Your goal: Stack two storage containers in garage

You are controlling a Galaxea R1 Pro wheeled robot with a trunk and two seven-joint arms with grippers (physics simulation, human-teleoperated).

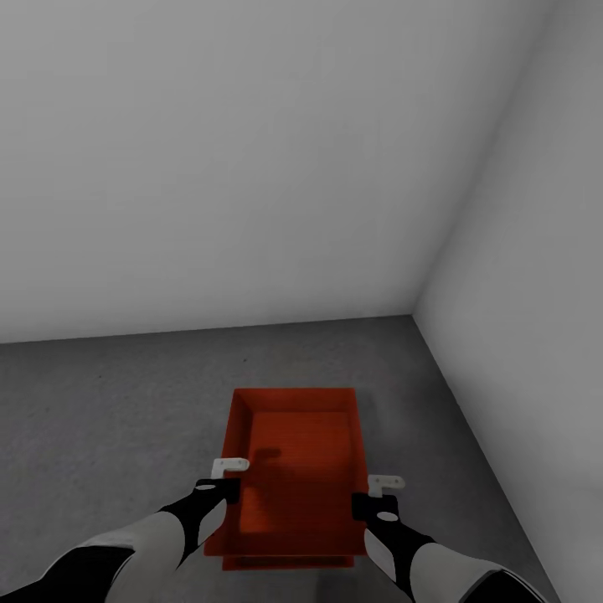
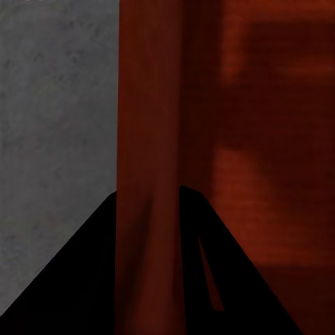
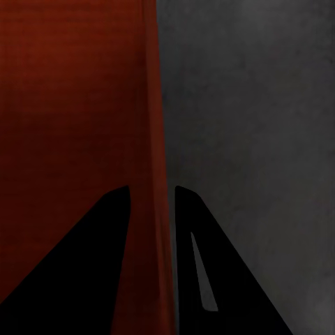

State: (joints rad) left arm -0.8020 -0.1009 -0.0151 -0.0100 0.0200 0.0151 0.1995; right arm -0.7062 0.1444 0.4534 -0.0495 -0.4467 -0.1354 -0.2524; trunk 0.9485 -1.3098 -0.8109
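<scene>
the storage container has each side wall pinched between narrowly parted jaws, left and right.

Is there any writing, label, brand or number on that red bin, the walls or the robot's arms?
None can be read. The red bin has plain ribbed sides, the walls and the concrete floor are bare, and the left claw and right claw carry no markings.

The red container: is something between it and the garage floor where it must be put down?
Yes, possibly. The red container is held by the left hand and right hand, one on each side wall. Under its near edge a second red rim shows, seemingly another container. Around them the concrete floor looks bare.
</scene>
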